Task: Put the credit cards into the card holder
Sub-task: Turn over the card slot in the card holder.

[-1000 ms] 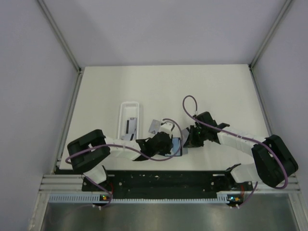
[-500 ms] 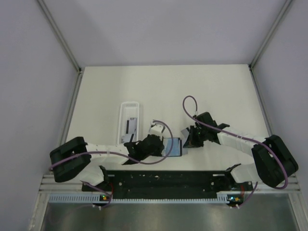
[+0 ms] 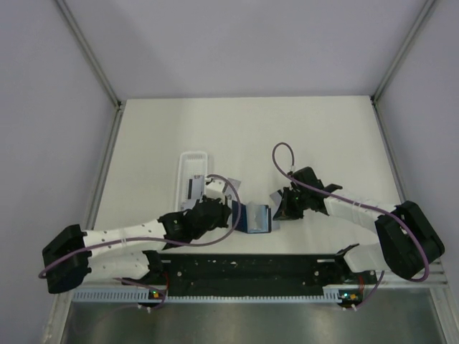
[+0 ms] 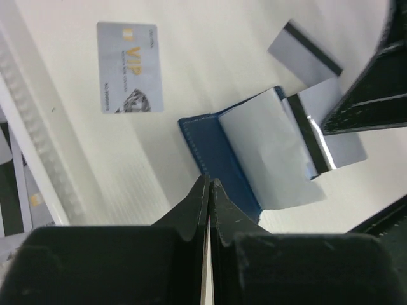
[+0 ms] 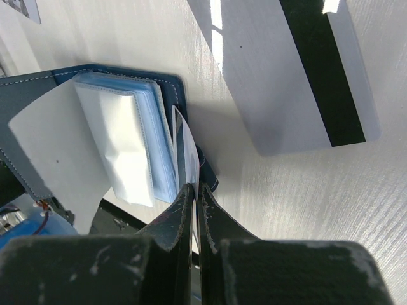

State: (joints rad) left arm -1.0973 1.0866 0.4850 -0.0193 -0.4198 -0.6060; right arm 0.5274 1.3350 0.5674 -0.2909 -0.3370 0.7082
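At the right edge of the open card holder (image 4: 213, 152), the right gripper (image 5: 194, 187) is clenched on a card (image 5: 183, 143) held edge-on, its leading edge meeting the holder's clear sleeves (image 5: 137, 140). The step in hand looks like insertion. On the holder's left side, the left gripper (image 4: 208, 184) has its jaws pressed together with nothing showing between them.

A striped card (image 5: 305, 76) and a VIP card (image 4: 130, 67) lie loose on the table (image 3: 323, 129) near the holder, and more cards sit in the white tray (image 3: 193, 163) to its left.

Next, the held card must find a sleeve mouth and slide in flat. The left gripper probably needs to brace the holder against skidding.
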